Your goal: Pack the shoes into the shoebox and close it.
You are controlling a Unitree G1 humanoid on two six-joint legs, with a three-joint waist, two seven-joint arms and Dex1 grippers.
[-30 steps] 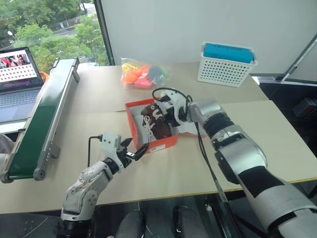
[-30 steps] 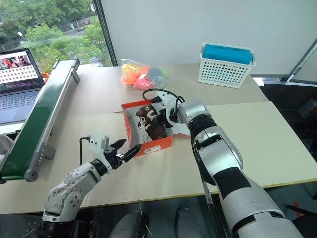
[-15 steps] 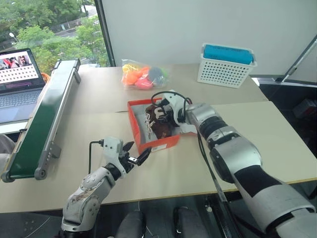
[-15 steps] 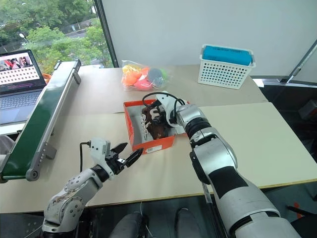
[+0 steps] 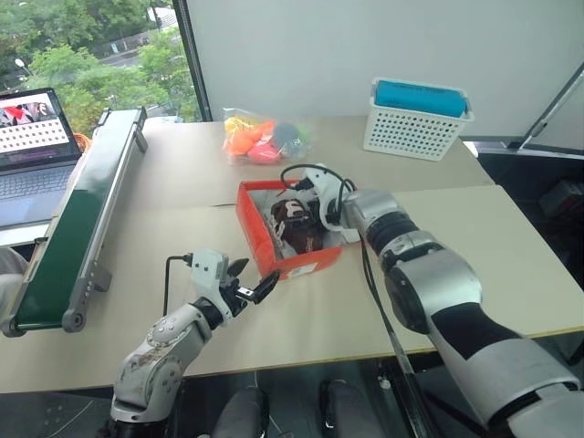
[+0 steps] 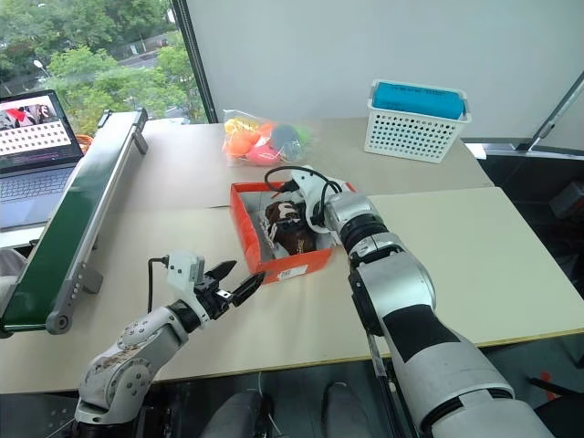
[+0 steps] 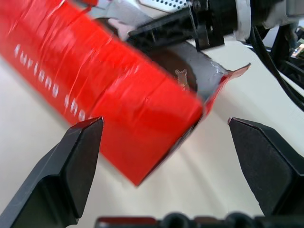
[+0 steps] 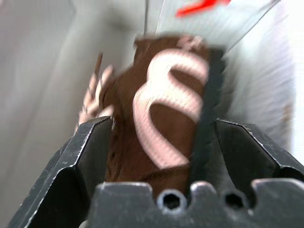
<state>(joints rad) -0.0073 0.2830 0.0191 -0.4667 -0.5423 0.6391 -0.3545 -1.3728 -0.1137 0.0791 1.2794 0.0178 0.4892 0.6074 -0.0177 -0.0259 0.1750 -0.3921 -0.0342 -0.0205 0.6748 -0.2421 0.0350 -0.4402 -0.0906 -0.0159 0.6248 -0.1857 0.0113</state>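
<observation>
- Where the surface [image 5: 511, 265] meets the window side at far left, a laptop [image 5: 32, 151] and a long green conveyor [image 5: 78, 214] stand; the conveyor runs from the near edge toward the far edge.
- Left tool [image 5: 253, 287]: fingers spread wide and empty, pointing at the near corner of the shoebox, just short of it; bare surface lies to its left and along the near edge.
- Shoebox [image 5: 297, 266]: orange-red, open-topped, at mid-surface. Its long axis runs from far left to near right, the labelled end wall facing the near edge.
- Shoe [image 5: 297, 228]: dark brown with white curved markings, lying inside the shoebox, lengthwise along its long axis; which way the toe points cannot be told.
- Right tool [image 6: 294, 212]: reaching into the shoebox from the right, fingers [image 8: 83, 156] apart on either side of a shoe without clamping it.
- Bag of bright items [image 5: 265, 137]: beyond the shoebox, well apart from it.
- White mesh basket [image 5: 415, 123]: at far right, holding a blue item; broad open surface lies in front of it.
</observation>
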